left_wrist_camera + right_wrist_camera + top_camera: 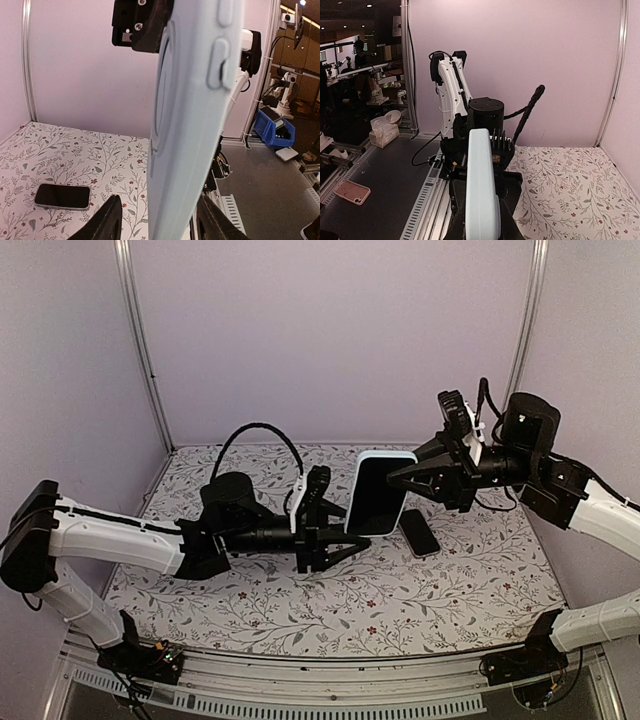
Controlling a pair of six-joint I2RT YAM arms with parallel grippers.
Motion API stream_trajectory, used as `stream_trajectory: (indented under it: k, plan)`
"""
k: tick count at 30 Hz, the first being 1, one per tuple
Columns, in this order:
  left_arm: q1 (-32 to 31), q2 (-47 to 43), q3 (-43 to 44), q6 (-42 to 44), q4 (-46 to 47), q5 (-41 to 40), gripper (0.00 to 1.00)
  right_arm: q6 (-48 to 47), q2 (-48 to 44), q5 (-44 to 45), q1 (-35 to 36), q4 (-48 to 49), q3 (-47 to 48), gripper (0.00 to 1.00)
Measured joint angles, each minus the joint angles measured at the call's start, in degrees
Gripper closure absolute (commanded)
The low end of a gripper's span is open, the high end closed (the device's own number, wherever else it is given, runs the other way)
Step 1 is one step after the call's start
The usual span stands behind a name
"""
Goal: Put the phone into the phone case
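Floral table (250, 600), lilac walls. Case (380, 492) up in air, upright, dark inner face twd top cam. Right gripper (398, 480) clamped on its upper right edge. Left gripper (352, 527) at lower left edge, jaws straddling it w/ gap on one side, not pinching. Phone (420, 532) flat on table, dark face up, by case's lower right corner in top view, apart from both grippers. Case prob light, bendy: grip by edges. Phone stiff, slick, heavier: take by long sides.

Phone case (190, 125) is pale blue, phone (62, 196) black (perhaps silver-edged), table (300, 610) floral-patterned.
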Motion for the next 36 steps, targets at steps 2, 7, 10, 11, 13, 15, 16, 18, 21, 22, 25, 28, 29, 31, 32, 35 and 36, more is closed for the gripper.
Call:
stream_trajectory:
  k: [2, 7, 10, 11, 13, 15, 16, 18, 21, 22, 25, 28, 29, 31, 32, 35, 36]
  plan:
    - [0.00, 0.81, 0.76, -0.02, -0.15, 0.04, 0.87, 0.00, 0.00, -0.22, 0.00, 0.46, 0.09, 1.00]
    - [-0.11, 2.51, 1.92, 1.16, 0.72, 0.07, 1.00, 1.22, 0.02, 0.94, -0.50, 0.20, 0.11, 1.00]
    - [-0.13, 2.71, 1.86, 1.09, 1.46, 0.04, 0.98, 1.53, 0.00, 1.25, -0.50, 0.24, 0.09, 1.00]
    - [-0.13, 2.71, 1.81, 1.09, 1.62, -0.02, 0.79, 1.55, 0.00, 1.27, -0.50, 0.35, 0.09, 1.00]
    - [-0.13, 2.71, 1.70, 0.85, 1.68, -0.07, 0.34, 1.51, 0.00, 1.22, -0.46, 0.35, 0.09, 1.00]
    - [-0.13, 2.64, 1.70, 0.31, 1.84, 0.28, 0.30, 0.81, 0.00, 0.66, -0.33, 0.46, 0.09, 1.00]
    - [-0.13, 2.60, 1.70, 0.11, 1.86, 0.48, 0.31, 0.61, 0.00, 0.52, -0.31, 0.52, 0.09, 1.00]
    - [-0.13, 2.45, 1.70, -0.37, 1.79, 0.79, 0.33, 0.26, 0.00, 0.31, -0.22, 0.55, 0.09, 1.00]
    - [-0.13, 1.73, 1.70, -0.31, 1.99, 1.07, 0.45, 0.20, 0.11, -0.13, -0.22, 0.55, 0.09, 1.00]
    - [-0.13, 1.49, 1.70, -0.28, 2.25, 1.09, 0.46, 0.20, 0.26, -0.44, -0.22, 0.57, 0.09, 1.00]
    - [-0.13, 0.81, 1.70, -0.22, 3.04, 1.25, 0.44, 0.24, 1.14, -1.36, -0.22, 0.55, 0.09, 1.00]
    - [-0.13, 0.74, 1.75, -0.13, 3.54, 1.49, 0.70, 0.24, 2.29, -1.86, -0.22, 0.42, 0.11, 1.00]
    - [-0.13, 0.74, 1.81, -0.07, 3.48, 1.53, 0.86, 0.24, 2.67, -1.99, -0.22, 0.28, 0.09, 1.00]
    - [-0.13, 0.76, 2.21, -0.22, 3.32, 1.53, 1.00, 0.22, 3.15, -2.23, -0.22, 0.00, 0.09, 1.00]
    - [-0.13, 0.76, 2.40, 0.28, 3.04, 1.29, 1.00, 0.37, 3.28, -2.51, -0.22, -0.04, 0.11, 0.98]
    - [0.07, 0.92, 2.56, 0.37, 3.06, -0.24, 1.00, 1.27, 3.50, -1.22, -0.35, -0.52, 0.52, 0.31]
    - [0.09, 0.92, 2.54, 0.07, 3.06, -0.11, 1.00, 1.16, 3.65, -1.25, -0.33, -0.48, 0.63, 0.08]
